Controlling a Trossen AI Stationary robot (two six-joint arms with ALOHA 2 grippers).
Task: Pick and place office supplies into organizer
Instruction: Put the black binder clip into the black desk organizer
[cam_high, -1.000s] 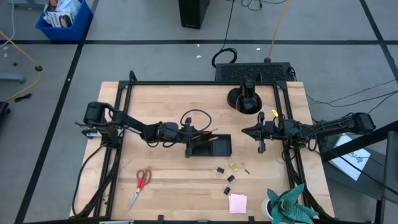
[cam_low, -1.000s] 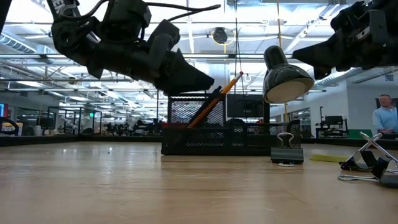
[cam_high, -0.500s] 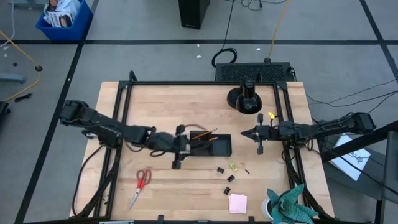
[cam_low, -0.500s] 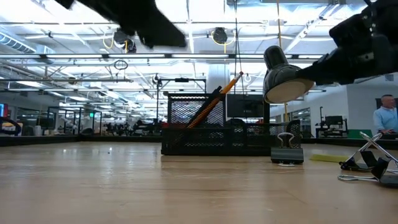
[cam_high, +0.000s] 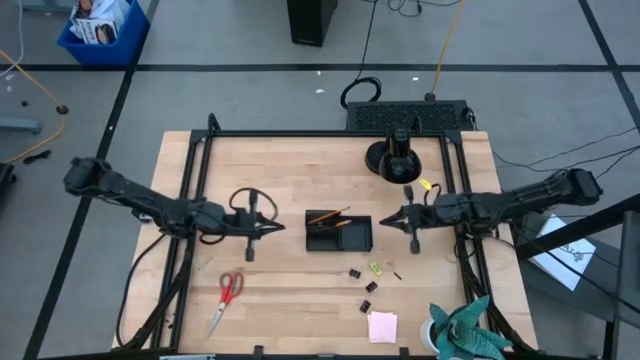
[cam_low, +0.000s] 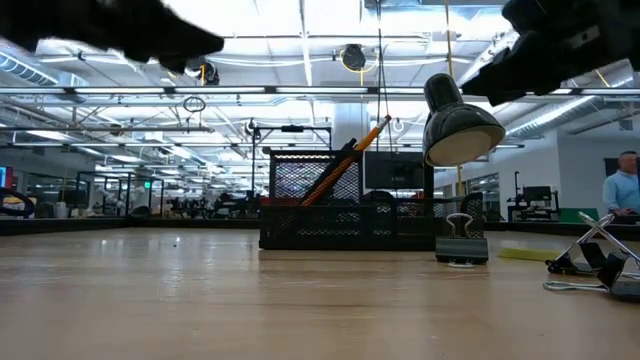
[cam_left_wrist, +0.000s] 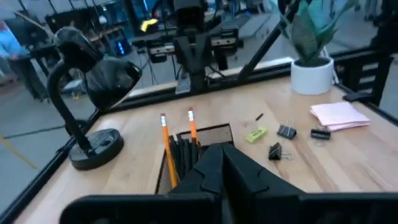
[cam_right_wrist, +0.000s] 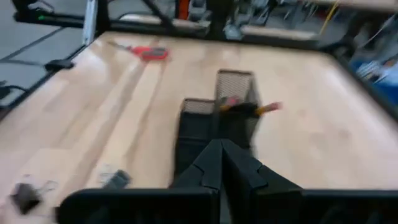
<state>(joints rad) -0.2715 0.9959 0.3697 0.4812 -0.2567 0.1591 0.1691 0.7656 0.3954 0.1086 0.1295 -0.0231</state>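
The black mesh organizer (cam_high: 338, 232) stands mid-table. Two orange pencils (cam_left_wrist: 165, 134) and several black pens (cam_left_wrist: 181, 152) stand in it; in the low view the pencils (cam_low: 345, 165) lean on its rim. My left gripper (cam_high: 277, 228) is shut and empty, a little to the left of the organizer. My right gripper (cam_high: 385, 219) is shut and empty, just to its right. Red-handled scissors (cam_high: 228, 291) lie near left. Binder clips (cam_high: 364, 287), a yellow-green piece (cam_high: 375, 267) and a pink pad (cam_high: 382, 326) lie on the near right.
A black desk lamp stands on its round base (cam_high: 393, 161) at the far right of the table. A teal-green plant-like thing in a white pot (cam_high: 462, 331) stands at the near right corner. A black frame (cam_high: 300, 134) rims the table. A person (cam_low: 622, 190) stands far off.
My left gripper has drawn back from the organizer toward the table's left edge, rising out of the low view's middle. My right gripper has edged a little toward the organizer. The pencils and the organizer have kept still.
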